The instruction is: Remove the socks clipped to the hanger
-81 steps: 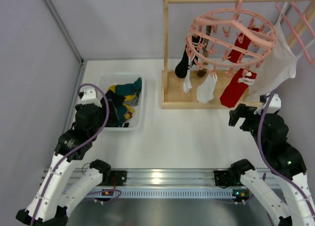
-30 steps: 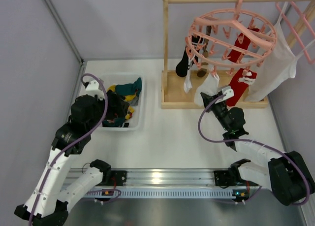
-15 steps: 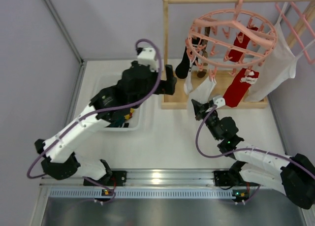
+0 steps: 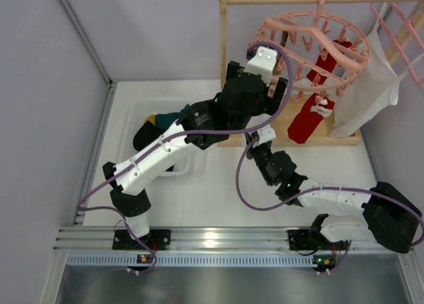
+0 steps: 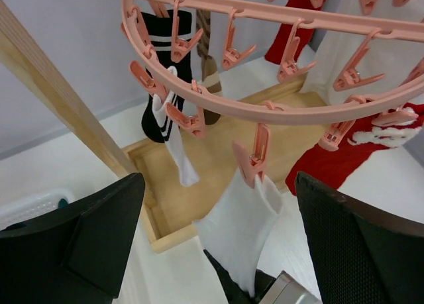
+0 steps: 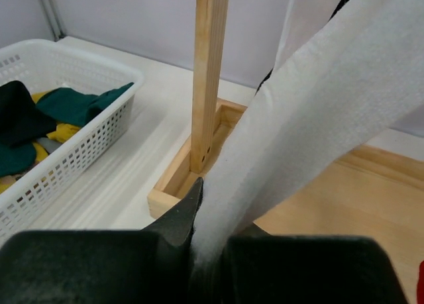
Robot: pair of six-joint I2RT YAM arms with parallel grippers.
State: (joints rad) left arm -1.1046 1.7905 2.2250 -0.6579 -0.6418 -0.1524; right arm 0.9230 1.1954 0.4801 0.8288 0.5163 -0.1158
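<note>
Socks (image 5: 331, 168) of several colours hang from the clips of a round pink hanger (image 5: 285, 113), which hooks over the top rail of a wooden stand (image 6: 209, 72) at the far right of the worktop (image 4: 212, 191). A black striped sock (image 5: 154, 118) and a small white sock (image 5: 184, 165) dangle on the ring's left side, and a red one with a fluffy white trim hangs to the right. At the near rim a single clip holds a larger white sock (image 5: 235, 231). It runs down as a taut, slanted band into the right jaws, which are clamped together on its lower end just in front of the stand's wooden base. The right arm lies low over the worktop, reaching in from the right. The left arm stretches from the near left corner up to the ring's near left side. Its jaws are spread wide apart and hold nothing; in the wrist view one stands on each side of the white sock, below the ring. A white basket (image 6: 79, 152) left of the stand holds green, yellow and black socks. A large white cloth (image 4: 368, 85) hangs to the right of the hanger.
</note>
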